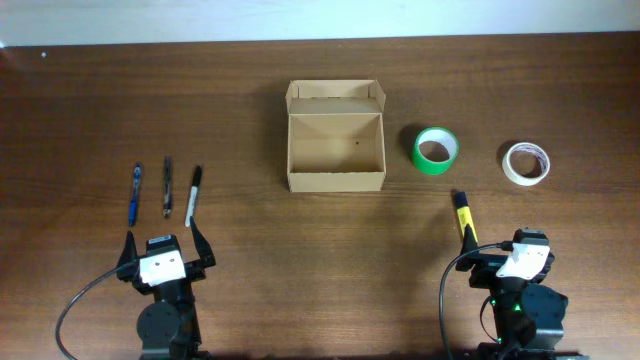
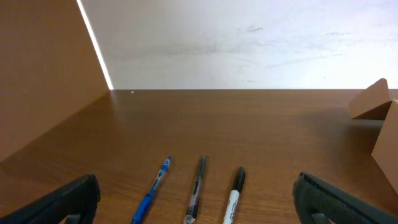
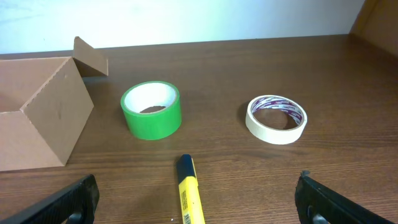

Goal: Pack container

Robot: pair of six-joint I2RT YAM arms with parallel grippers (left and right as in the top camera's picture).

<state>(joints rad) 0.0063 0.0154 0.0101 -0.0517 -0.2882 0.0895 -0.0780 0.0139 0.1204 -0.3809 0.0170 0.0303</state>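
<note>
The container (image 1: 335, 180), an open tan cardboard box with its flap lid folded back, stands at the table's middle back; it looks empty inside. Its side shows in the right wrist view (image 3: 37, 124) and its corner in the left wrist view (image 2: 388, 134). My left gripper (image 1: 163, 252) is open near the front left, just in front of a blue pen (image 2: 152, 186), a dark pen (image 2: 198, 186) and a black-capped white marker (image 2: 234, 193). My right gripper (image 1: 505, 252) is open at the front right, with a yellow highlighter (image 3: 189, 193) between its fingers' line.
A green tape roll (image 1: 436, 150) lies right of the box, also in the right wrist view (image 3: 152, 111). A cream tape roll (image 1: 526, 163) lies further right (image 3: 277, 118). The three pens (image 1: 166, 188) lie side by side on the wooden table at left.
</note>
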